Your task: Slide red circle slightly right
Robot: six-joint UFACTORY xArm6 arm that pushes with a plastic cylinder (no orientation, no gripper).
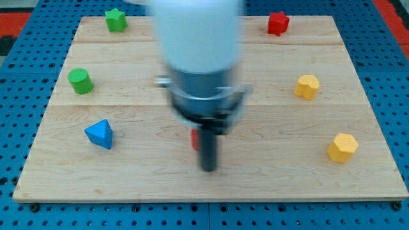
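The wooden board (pixel 268 185) fills the view; my arm (pixel 198 57) looms blurred over its middle; my tip (pixel 208 168) grips nothing, planted low-centre, in front of the red circle (pixel 193 138), mostly hidden behind the rod; blue triangle (pixel 100 134) sits well left.

Wooden board (pixel 211 185) on blue pegboard (pixel 19 211). My tip (pixel 209 168) low centre, blurred; sliver of red block (pixel 194 138), shape hidden, showing at rod's left side. Green star (pixel 115 20) top left, green cylinder (pixel 81 81), blue triangle (pixel 100 134) left. Red star (pixel 277 23) top right; two yellow blocks (pixel 307 86) (pixel 342 147) right
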